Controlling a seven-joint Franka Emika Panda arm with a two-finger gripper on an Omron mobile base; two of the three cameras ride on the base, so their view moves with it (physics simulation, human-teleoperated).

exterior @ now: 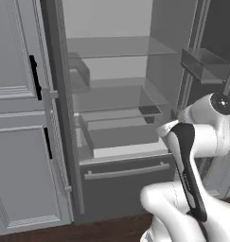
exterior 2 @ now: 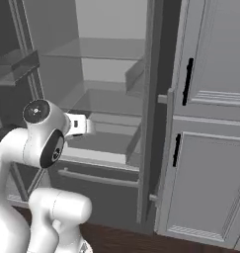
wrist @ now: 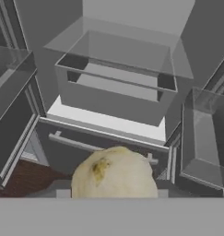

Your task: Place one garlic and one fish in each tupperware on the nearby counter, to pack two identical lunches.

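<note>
A pale yellowish garlic (wrist: 114, 173) bulb fills the bottom middle of the hand view, right where the fingertips rise, and it covers them. My gripper (wrist: 114, 190) is shut on the garlic, held in front of the open fridge. In the right base view the white hand (exterior 2: 81, 125) points toward the fridge's lower shelves, and it appears in the left base view as the hand (exterior: 166, 130). The fish, the tupperware and the counter are out of view.
The open fridge has glass shelves (exterior: 117, 47), a clear crisper drawer (wrist: 115, 94) and a lower drawer with a bar handle (exterior: 127, 171). Door bins (wrist: 206, 138) stand to the sides. Tall grey cabinet doors (exterior 2: 210, 148) with black handles flank the fridge.
</note>
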